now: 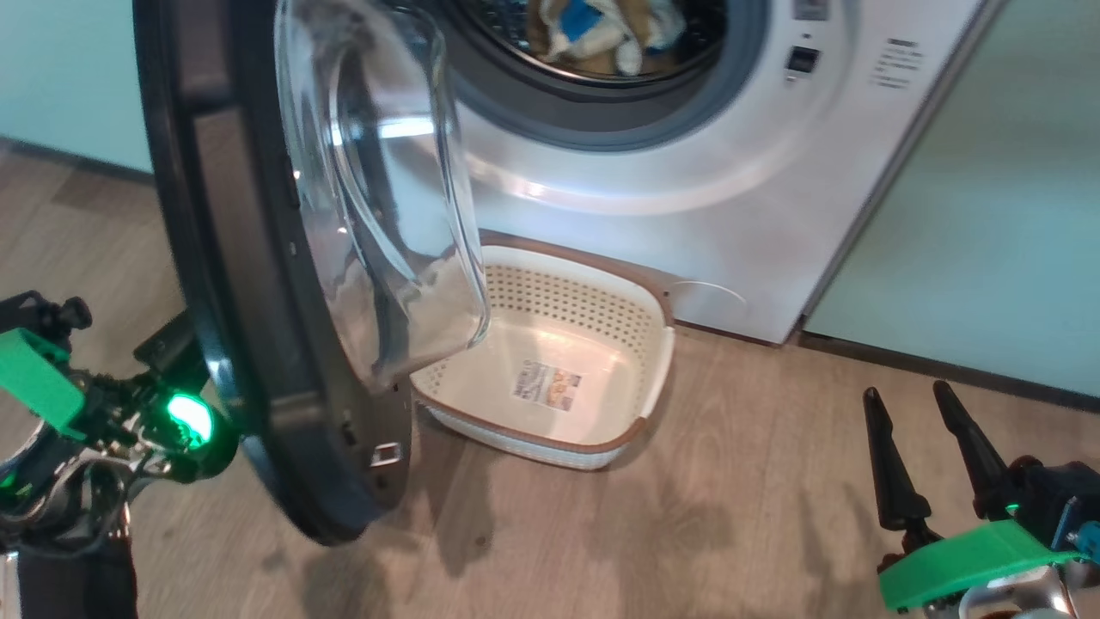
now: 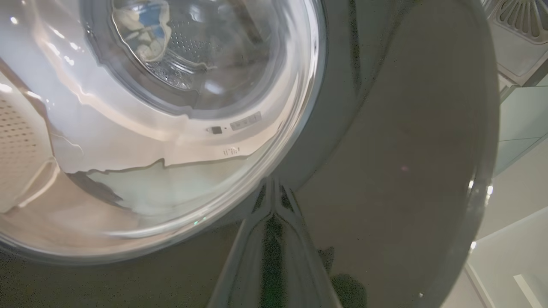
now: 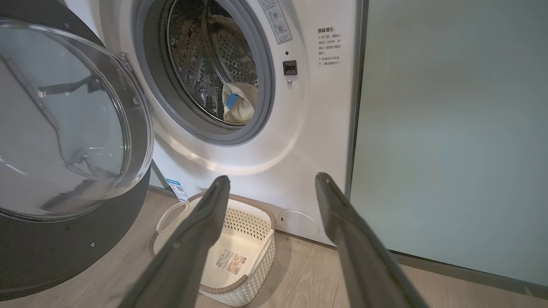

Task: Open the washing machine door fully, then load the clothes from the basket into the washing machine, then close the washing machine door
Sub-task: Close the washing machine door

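The washing machine door (image 1: 245,275) stands swung out at the left. The clothes (image 1: 593,34) lie in the drum of the washing machine (image 1: 687,215). The basket (image 1: 559,454) sits on the wooden floor (image 1: 730,499) just before it. The left tool (image 2: 272,214), clenched on nothing, is close against the door's glossy outer face. The right tool (image 1: 907,394), released and empty, hangs right of the basket.

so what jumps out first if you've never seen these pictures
The big round glossy black door with its bulging clear glass bowl stands open across the left of the head view. Behind it, pale yellow clothes with blue patches lie in the steel drum of the white washing machine, and the cream perforated plastic basket sits empty on the floor below.
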